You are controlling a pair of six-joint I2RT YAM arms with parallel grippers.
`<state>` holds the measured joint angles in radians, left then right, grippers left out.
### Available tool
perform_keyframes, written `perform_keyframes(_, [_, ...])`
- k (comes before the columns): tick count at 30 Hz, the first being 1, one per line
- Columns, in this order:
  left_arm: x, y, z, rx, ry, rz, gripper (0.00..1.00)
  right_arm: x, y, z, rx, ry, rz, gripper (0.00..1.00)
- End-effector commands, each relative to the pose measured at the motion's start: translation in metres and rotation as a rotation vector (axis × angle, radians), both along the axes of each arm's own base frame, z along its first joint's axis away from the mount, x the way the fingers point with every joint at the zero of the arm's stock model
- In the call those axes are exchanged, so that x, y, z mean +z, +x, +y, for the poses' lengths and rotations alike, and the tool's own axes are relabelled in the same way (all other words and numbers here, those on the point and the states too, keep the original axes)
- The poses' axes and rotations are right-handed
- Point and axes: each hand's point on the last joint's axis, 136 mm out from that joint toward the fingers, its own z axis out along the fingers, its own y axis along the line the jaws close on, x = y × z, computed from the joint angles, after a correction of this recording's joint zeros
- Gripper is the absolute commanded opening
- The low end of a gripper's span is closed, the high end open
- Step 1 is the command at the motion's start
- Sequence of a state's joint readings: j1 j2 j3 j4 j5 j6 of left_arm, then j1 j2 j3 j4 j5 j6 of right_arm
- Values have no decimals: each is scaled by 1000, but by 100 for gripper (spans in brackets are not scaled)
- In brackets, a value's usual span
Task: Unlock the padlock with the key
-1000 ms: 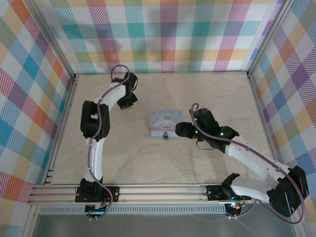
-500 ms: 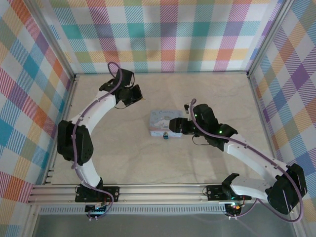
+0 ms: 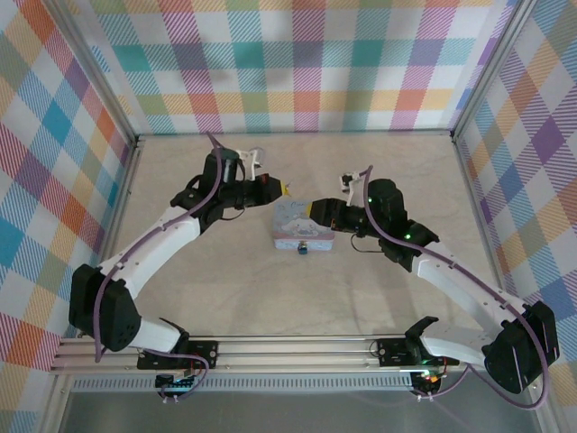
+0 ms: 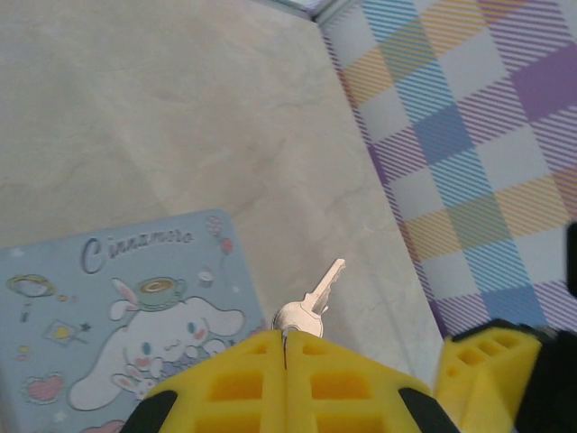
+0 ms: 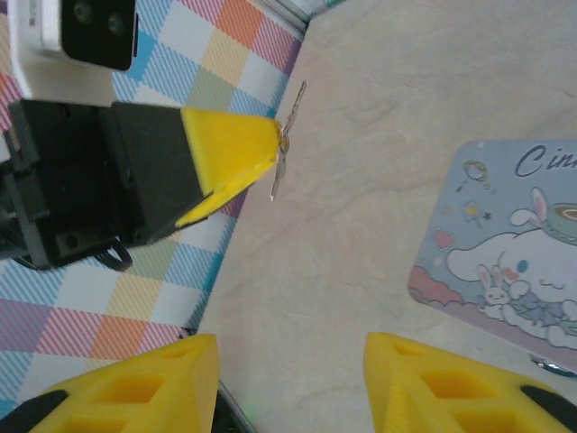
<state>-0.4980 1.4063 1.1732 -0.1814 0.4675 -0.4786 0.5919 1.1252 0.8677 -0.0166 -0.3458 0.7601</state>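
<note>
Beige table (image 3: 270, 298) with tin (image 3: 300, 224) and padlock (image 3: 306, 249)

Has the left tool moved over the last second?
Yes. The left tool, gripping the key, swung rightward, from well left of the tin to beside its far-left corner.

The key (image 4: 311, 302) is bare metal, silvery and glossy, bright along its blade. Just beside it, the tin (image 4: 108, 298) has a smooth pale blue printed lid with a soft sheen. The desk (image 4: 135, 108) around the tin is cream, faintly marbled, smooth and matt. The left claw (image 4: 286, 347) and right claw (image 5: 290, 356) have matt yellow plastic fingers (image 4: 343, 379) with moulded hollows
</note>
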Motion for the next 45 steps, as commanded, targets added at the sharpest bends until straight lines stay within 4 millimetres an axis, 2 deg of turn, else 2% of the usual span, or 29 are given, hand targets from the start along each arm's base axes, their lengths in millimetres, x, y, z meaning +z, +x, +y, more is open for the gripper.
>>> perform_keyframes(1, [20, -16, -14, -78, -26, -100, 0, 19, 3, 7, 19, 73, -28, 44])
perform_keyframes(5, [19, -29, -23, -110, -9, -122, 0, 21, 10, 6, -8, 69, -30, 43])
perform_keyframes(11, [20, -44, -29, -140, -16, -135, 0, 26, 21, 1, -67, 65, -44, 46])
perform_keyframes(21, [29, -56, -33, -163, -24, -163, 0, 29, 30, 4, -69, 78, -34, 44])
perform_keyframes(30, [27, -63, -37, -172, -24, -168, 0, 35, 31, 6, -65, 88, -44, 28])
perform_keyframes(32, [28, -63, -36, -169, -23, -171, 0, 34, 31, 7, -62, 89, -41, 21])
perform_keyframes(34, [28, -64, -36, -171, -23, -175, 0, 34, 31, 7, -59, 90, -41, 18])
perform_keyframes(38, [27, -65, -36, -170, -19, -175, 0, 35, 31, 9, -42, 83, -46, 3])
perform_keyframes(40, [26, -65, -35, -166, -14, -174, 0, 35, 31, 9, -37, 68, -47, 1])
perform_keyframes(41, [26, -64, -34, -159, -7, -173, 1, 35, 31, 9, -32, 60, -48, 1])
perform_keyframes(43, [24, -62, -29, -134, 14, -169, 20, 34, 31, 5, -23, 37, -49, 1])
perform_keyframes(45, [24, -64, -26, -135, 24, -171, 30, 35, 30, 1, 3, 17, -46, 0])
